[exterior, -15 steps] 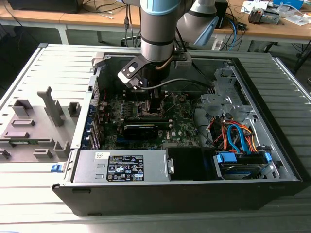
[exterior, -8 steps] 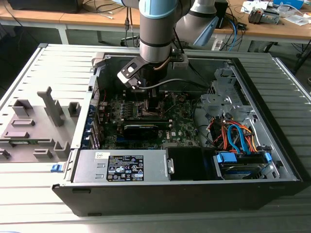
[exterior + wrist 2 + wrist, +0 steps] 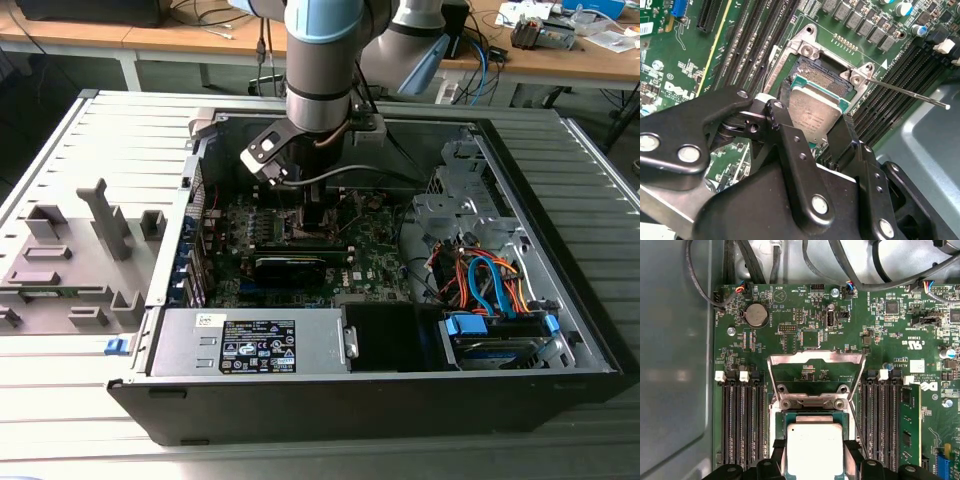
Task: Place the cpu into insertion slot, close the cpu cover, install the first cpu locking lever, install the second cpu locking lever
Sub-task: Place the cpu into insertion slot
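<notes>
end effector (image 3: 811,126) w/ cpu (image 3: 812,107), seemingly just over insertion slot (image 3: 824,74)

In the exterior view, finds the green motherboard (image 3: 380,250) inside the black metal computer case (image 3: 400,405), with the silver boxy power supply (image 3: 250,345) at six o'clock and the grey plastic fixture tray (image 3: 60,270) at nine. In the second wrist view, shows the flat square silver-grey cpu (image 3: 812,112) above the small silver-rimmed insertion slot (image 3: 820,75).

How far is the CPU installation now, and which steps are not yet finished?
The cpu pick-up looks finished. In hand: the end effector grips the cpu by two edges, right over the insertion slot, whose dark centre partly shows beyond it. Left: the cpu cover stands folded open, and a locking lever sticks out free beside the socket.
</notes>
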Robot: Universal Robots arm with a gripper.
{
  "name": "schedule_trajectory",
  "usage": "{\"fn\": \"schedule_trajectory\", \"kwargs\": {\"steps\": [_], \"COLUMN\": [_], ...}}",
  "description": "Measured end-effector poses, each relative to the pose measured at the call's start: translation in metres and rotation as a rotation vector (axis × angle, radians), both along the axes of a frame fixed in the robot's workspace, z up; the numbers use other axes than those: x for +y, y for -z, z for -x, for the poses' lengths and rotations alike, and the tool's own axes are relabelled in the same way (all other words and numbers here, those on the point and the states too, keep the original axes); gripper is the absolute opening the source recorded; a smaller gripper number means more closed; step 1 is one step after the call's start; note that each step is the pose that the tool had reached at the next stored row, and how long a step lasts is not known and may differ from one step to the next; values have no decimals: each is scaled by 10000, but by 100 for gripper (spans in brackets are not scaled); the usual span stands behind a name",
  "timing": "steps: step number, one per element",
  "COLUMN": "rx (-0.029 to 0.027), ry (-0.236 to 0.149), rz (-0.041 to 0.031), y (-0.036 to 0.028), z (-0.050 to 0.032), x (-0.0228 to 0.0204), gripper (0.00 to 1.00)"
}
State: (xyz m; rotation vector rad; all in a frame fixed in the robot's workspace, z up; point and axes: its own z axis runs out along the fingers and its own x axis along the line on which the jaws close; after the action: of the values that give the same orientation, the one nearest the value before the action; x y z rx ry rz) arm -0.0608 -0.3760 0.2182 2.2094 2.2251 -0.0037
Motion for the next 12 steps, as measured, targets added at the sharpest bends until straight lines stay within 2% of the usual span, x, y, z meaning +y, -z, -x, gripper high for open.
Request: {"fn": "schedule_trajectory", "kwargs": {"steps": [12], "rx": [-1], "ry": [0], "rz": [-2], "y": [33], "z": [8], "x": [-1], "gripper": [54]}}
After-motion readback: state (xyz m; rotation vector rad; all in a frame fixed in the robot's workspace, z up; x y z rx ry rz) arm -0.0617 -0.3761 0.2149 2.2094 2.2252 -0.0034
